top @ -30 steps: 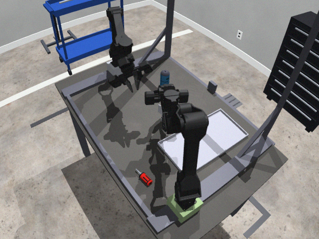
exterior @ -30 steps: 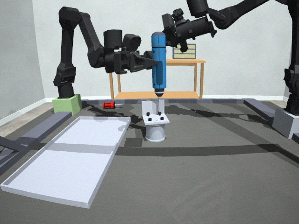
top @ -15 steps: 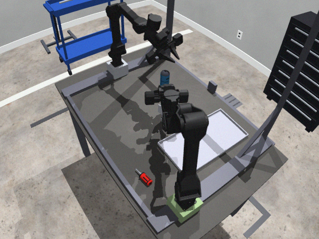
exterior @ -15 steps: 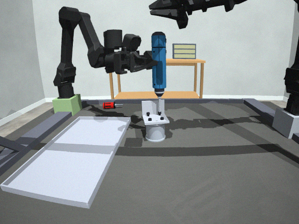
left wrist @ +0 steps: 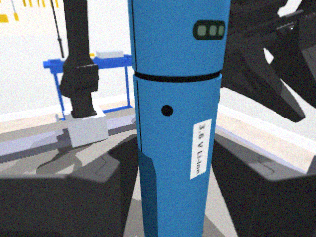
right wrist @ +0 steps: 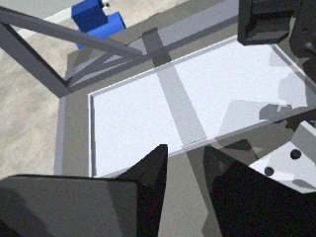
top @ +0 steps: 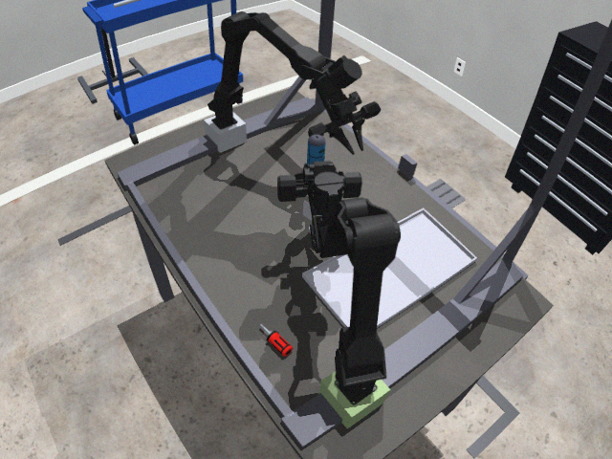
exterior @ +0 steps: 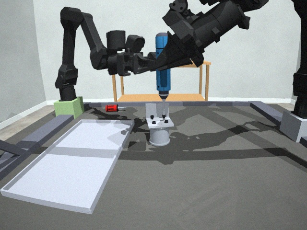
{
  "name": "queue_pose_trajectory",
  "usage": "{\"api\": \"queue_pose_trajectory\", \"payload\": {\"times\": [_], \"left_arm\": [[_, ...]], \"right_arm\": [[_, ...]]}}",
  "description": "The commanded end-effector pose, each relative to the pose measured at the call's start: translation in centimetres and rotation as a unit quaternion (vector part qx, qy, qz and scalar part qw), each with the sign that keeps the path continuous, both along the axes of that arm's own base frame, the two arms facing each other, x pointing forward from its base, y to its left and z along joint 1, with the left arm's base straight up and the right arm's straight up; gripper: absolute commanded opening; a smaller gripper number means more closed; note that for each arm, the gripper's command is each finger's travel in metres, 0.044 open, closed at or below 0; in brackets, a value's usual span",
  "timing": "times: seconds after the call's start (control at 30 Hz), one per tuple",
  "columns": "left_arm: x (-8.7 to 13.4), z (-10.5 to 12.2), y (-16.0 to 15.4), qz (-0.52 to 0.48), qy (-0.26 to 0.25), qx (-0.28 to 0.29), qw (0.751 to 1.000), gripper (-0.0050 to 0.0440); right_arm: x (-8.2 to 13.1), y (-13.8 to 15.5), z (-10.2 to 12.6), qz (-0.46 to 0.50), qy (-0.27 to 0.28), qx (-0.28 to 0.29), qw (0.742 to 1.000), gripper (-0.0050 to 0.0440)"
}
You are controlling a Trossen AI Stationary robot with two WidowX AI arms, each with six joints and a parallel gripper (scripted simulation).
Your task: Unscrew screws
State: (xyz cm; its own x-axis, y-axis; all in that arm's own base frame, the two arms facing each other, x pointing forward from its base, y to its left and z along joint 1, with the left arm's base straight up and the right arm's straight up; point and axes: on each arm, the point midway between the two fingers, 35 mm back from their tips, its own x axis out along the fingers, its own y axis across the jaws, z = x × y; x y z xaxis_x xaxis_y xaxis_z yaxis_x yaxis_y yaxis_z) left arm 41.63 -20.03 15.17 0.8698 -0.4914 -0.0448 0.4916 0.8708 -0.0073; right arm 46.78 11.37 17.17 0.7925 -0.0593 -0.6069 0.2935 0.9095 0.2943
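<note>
- The joint module, a light grey round-bodied housing (exterior: 159, 136), is seen standing upright on the dark grey table (top: 217, 261) (exterior: 210, 188), just beside the tray.
- On its top the bracket, an L-shaped pale metal piece (exterior: 158, 125) (right wrist: 282, 165), is seated, with its upright plate at the far side in the exterior view.
- 4 black screws are seen at the bracket's flat plate, 2 nearer the exterior camera and 2 farther; how far each is loosened cannot be told.
- The electric screwdriver, a long blue barrel with a slim silver bit (top: 316, 149) (exterior: 163, 80) (left wrist: 178, 123), is held upright over the module, its bit tip brought down to the far screw on the picture's right in the exterior view.
- The barrel is clasped by the left gripper (top: 316, 167) (exterior: 158, 63) (left wrist: 174, 141).
- Nothing is grasped by the right gripper (top: 357, 150) (exterior: 156, 67) (right wrist: 187, 147); its fingers are parted by a modest gap, near the barrel, and point downward in the top view.
- A white shallow rectangular tray (top: 429, 247) (exterior: 74, 178) (right wrist: 128, 128) is laid flat on the table.
- A red-handled hand screwdriver (top: 279, 344) (exterior: 112, 108) is left lying on the table, well apart from the module.
</note>
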Motion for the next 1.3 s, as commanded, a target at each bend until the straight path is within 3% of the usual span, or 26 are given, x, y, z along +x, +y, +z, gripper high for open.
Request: {"api": "queue_pose_trajectory", "payload": {"times": [0.0, 0.43, 1.0, 1.27], "left_arm": [[0.1, 1.6, -0.2, -0.002, -0.017, -0.009, 1.0, 0.0162], [0.1, 1.6, -0.2, -0.002, -0.017, -0.009, 1.0, 0.0162], [0.1, 1.6, -0.2, -0.002, -0.017, -0.009, 1.0, 0.0162], [0.1, 1.6, -0.2, -0.002, -0.017, -0.009, 1.0, 0.0162]], "right_arm": [[0.7, -0.2, 0.2, -0.055, 0.011, 0.008, 0.998, 0.01], [-0.3, -2.5, -6.5, -0.258, 0.07, -0.054, 0.962, 0.01], [-2.5, -3.4, -9.9, -0.375, 0.035, -0.16, 0.913, 0.01], [-2.9, -3.8, -10.7, -0.388, 0.027, -0.159, 0.907, 0.01]]}}
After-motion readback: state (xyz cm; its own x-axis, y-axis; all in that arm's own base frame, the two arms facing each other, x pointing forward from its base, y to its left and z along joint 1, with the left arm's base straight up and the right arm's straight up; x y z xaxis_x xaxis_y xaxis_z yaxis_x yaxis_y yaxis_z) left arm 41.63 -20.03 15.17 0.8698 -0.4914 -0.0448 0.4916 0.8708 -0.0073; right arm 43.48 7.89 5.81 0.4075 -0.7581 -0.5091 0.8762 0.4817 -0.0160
